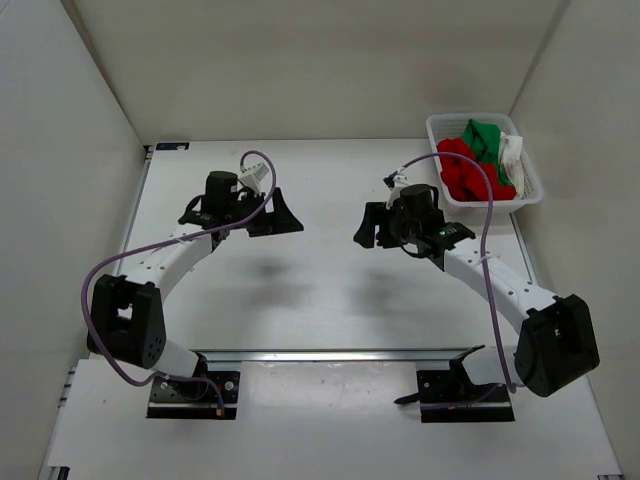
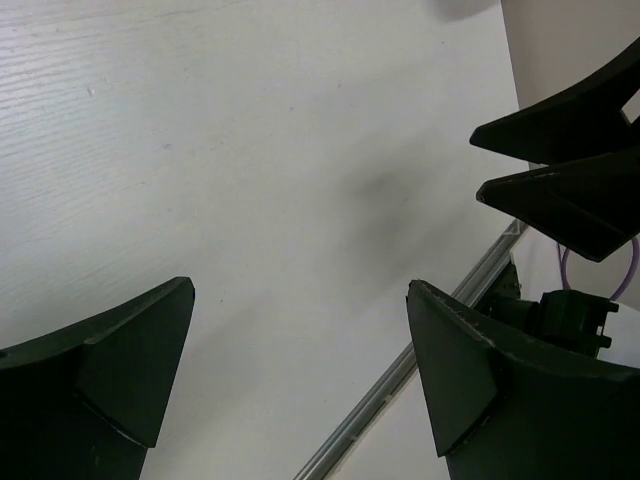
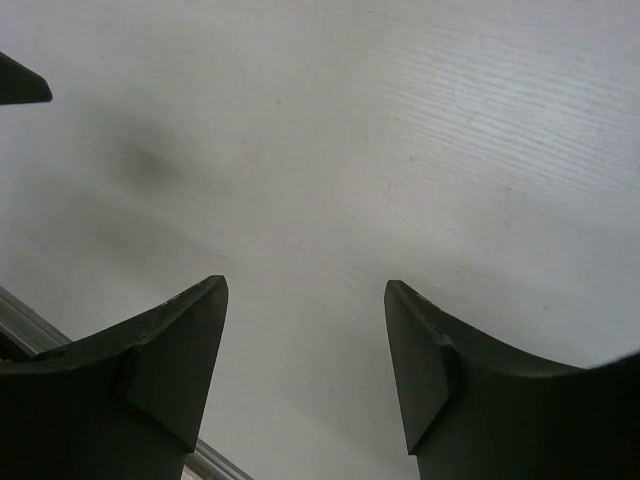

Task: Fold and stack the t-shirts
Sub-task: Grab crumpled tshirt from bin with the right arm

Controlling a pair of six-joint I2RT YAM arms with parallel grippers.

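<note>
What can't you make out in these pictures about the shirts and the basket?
- Top view: the red t-shirt, green t-shirt and white t-shirt lie bunched in the basket. Their lower parts are hidden by each other and its walls, and they are too small for detail.
- Wrist views: basket and shirts lie outside both frames, which show the left gripper, right gripper and table.

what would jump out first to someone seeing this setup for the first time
The brightest colour is at the table's far right corner, where a red t-shirt, a green t-shirt and a white t-shirt sit crumpled in a white mesh basket. Next come the two black grippers, the left gripper and the right gripper, both open and holding nothing, hanging over the middle of the white table.
</note>
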